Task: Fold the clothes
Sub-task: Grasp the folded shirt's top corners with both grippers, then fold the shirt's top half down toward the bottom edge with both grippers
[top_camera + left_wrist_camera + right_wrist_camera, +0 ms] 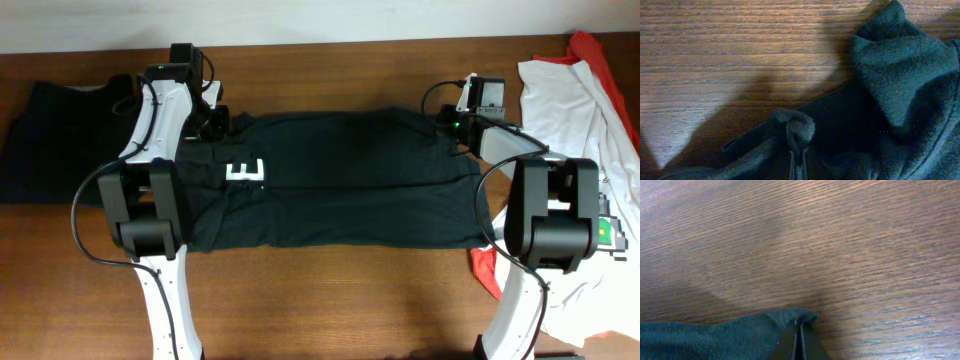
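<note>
Wooden table (330, 300), black T-shirt (350, 180) seemingly part-folded.
Far edge is pinched by left gripper (797, 159) and right gripper (799, 332); more folds are needed.

Black T-shirt (340, 185) spread flat, centre; black garment (60, 135) left; white-red pile (570, 110) right

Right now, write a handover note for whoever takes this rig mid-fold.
Left gripper: shut on a pinch of the large black fabric T-shirt with white letters, at its far left corner.
Right gripper: shut on the shirt's far right edge.
The shirt lies spread on the brown wooden table. A dark garment lies at the left end and a white and red clothes pile at the right.
Done: both far corners gripped.
Left: the fold itself, then the pile.
</note>
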You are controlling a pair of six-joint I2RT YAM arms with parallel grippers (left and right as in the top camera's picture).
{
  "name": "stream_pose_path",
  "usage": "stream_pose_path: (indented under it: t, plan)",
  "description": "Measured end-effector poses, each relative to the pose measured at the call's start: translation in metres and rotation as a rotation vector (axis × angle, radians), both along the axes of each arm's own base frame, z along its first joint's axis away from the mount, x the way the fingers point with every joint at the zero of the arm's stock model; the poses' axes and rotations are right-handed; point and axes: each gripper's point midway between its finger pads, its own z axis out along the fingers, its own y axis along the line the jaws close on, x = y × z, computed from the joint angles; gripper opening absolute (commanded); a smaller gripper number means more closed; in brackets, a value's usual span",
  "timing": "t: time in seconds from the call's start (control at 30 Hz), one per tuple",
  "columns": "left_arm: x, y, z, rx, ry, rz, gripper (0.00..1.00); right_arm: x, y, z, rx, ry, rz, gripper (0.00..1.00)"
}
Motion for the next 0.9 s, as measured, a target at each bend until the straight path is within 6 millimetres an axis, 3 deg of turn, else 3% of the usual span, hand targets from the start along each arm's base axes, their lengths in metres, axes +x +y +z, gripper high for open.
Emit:
stream_pose_path:
  t: [0.13, 0.2, 0.27, 0.3, 0.4, 0.5, 0.57, 0.73, 0.9]
  plan:
    - [0.001, 0.002, 0.002, 0.0, -0.004, 0.005, 0.01, -0.012, -0.003, 0.005, 0.004, 0.049, -0.008, 0.04]
    - [0.001, 0.006, 0.006, 0.0, -0.008, 0.012, 0.01, -0.02, -0.008, 0.019, 0.006, 0.062, -0.02, 0.04]
    - [-0.002, 0.01, 0.015, 0.0, -0.006, 0.02, 0.03, -0.027, -0.018, 0.05, 0.005, 0.055, -0.039, 0.04]
    - [-0.005, 0.011, 0.02, 0.0, -0.003, 0.023, 0.04, -0.03, -0.025, 0.084, 0.002, 0.026, -0.053, 0.04]
    - [-0.017, 0.013, 0.037, 0.0, 0.024, 0.026, 0.0, -0.044, -0.031, 0.142, -0.006, -0.025, -0.066, 0.04]
    - [-0.036, 0.012, 0.048, -0.001, 0.076, 0.027, 0.0, -0.069, -0.029, 0.176, -0.01, -0.018, -0.066, 0.04]
    - [-0.047, 0.012, 0.053, -0.002, 0.11, 0.028, 0.0, -0.088, -0.026, 0.176, -0.003, 0.041, -0.065, 0.04]
    - [-0.087, 0.014, 0.062, -0.006, 0.26, 0.037, 0.0, -0.146, -0.031, 0.143, -0.04, 0.313, -0.1, 0.04]
    - [-0.109, 0.013, 0.065, -0.007, 0.35, 0.04, 0.0, -0.18, -0.045, 0.133, -0.127, 0.459, -0.144, 0.04]
